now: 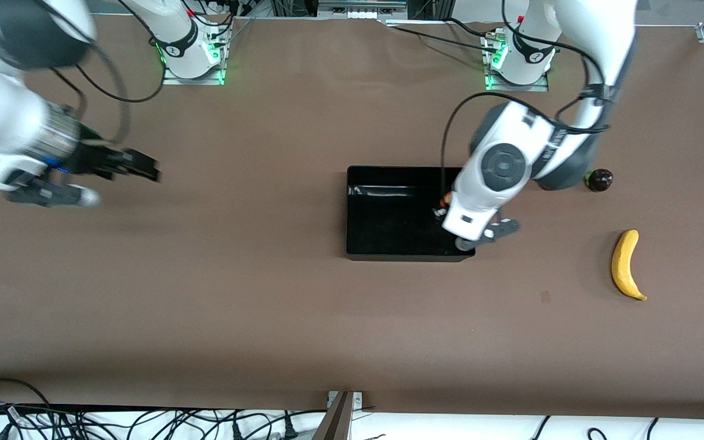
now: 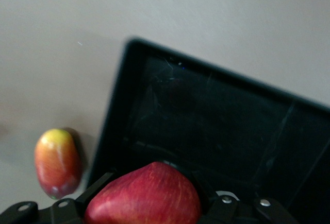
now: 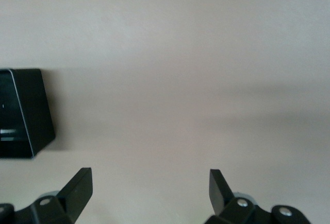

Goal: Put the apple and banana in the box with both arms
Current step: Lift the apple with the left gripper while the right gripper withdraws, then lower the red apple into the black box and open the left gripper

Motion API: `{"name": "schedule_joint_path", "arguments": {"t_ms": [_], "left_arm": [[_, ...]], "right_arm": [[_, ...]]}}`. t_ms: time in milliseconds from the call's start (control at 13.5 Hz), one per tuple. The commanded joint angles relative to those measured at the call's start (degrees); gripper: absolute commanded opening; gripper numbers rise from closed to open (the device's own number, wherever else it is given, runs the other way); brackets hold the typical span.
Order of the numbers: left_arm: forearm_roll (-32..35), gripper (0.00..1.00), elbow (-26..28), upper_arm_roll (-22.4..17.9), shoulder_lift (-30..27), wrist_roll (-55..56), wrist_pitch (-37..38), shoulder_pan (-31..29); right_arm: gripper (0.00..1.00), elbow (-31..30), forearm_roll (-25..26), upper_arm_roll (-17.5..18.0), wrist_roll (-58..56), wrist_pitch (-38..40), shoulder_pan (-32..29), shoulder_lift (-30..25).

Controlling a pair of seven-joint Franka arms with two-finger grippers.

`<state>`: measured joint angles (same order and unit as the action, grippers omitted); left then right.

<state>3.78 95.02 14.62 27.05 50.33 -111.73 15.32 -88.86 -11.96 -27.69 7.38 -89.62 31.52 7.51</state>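
My left gripper (image 1: 445,206) is shut on the red apple (image 2: 144,195) and holds it over the black box (image 1: 388,220), at the box's end toward the left arm. In the front view the wrist hides most of the apple; only a sliver (image 1: 445,198) shows. The left wrist view shows the box's bare floor (image 2: 216,126) below the apple. The yellow banana (image 1: 626,264) lies on the table toward the left arm's end, nearer to the front camera than the box. My right gripper (image 1: 144,166) is open and empty over bare table at the right arm's end; its wrist view shows the fingers (image 3: 77,188) spread wide.
A red-yellow oval fruit (image 2: 56,162) lies on the table just outside the box wall. A dark round fruit (image 1: 599,179) sits beside the left arm's elbow. A corner of the box (image 3: 23,113) shows in the right wrist view.
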Motion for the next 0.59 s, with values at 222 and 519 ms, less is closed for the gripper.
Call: {"name": "schedule_joint_path", "arguments": {"t_ms": [222,519], "left_arm": [[0.7,0.00,2.7,5.0,5.5,-0.1,-9.0,2.0],[1.1,0.00,7.8,7.2,6.4,0.3,-15.9,4.0]], "right_arm": [[1.00,-7.4,5.5,18.5,-3.6,0.4,-20.2,-8.3],[1.00,-10.1,8.8,23.7,-3.8,-2.1,-25.3,-9.8]]}}
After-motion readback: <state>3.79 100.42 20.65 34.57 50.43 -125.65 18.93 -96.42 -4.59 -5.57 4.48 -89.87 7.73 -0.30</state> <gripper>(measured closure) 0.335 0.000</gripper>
